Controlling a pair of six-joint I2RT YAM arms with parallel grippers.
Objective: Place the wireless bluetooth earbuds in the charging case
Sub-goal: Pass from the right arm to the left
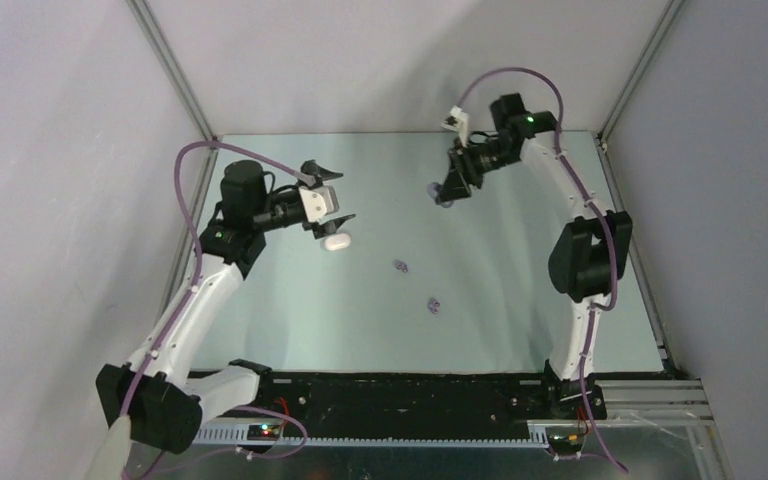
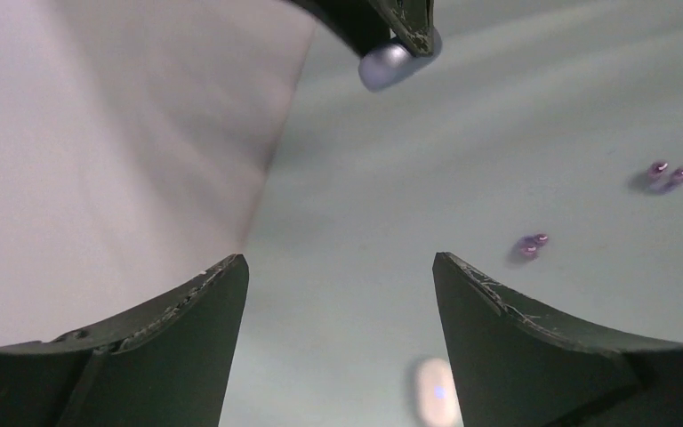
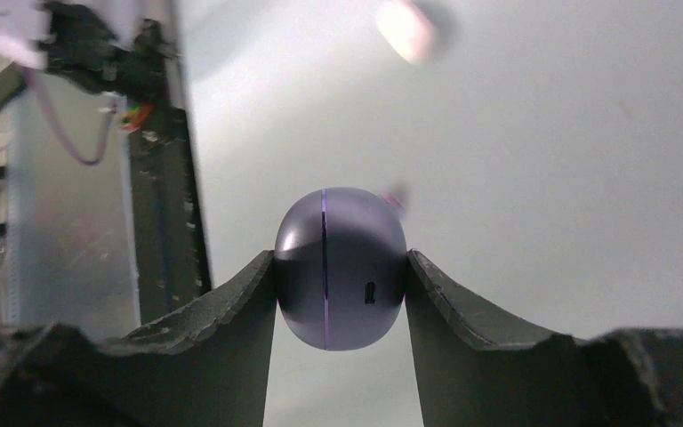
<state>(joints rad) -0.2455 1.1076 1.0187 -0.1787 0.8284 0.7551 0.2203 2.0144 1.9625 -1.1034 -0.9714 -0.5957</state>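
Between the fingers of my right gripper (image 3: 340, 256) sits a closed purple charging case (image 3: 340, 267), held up off the table (image 1: 520, 300); from above, the case (image 1: 441, 196) hangs at the gripper (image 1: 445, 190). Two purple earbuds (image 1: 400, 265) (image 1: 435, 304) lie apart mid-table, and in the left wrist view one earbud (image 2: 534, 245) lies nearer than the other (image 2: 667, 172). My left gripper (image 1: 328, 205) (image 2: 338, 260) stands open above a closed white case (image 1: 336, 241) (image 2: 436, 391) and holds nothing.
White walls with metal corner posts (image 1: 175, 70) close in the table on the left, back and right. A black rail (image 1: 410, 395) carries both arm bases along the near edge.
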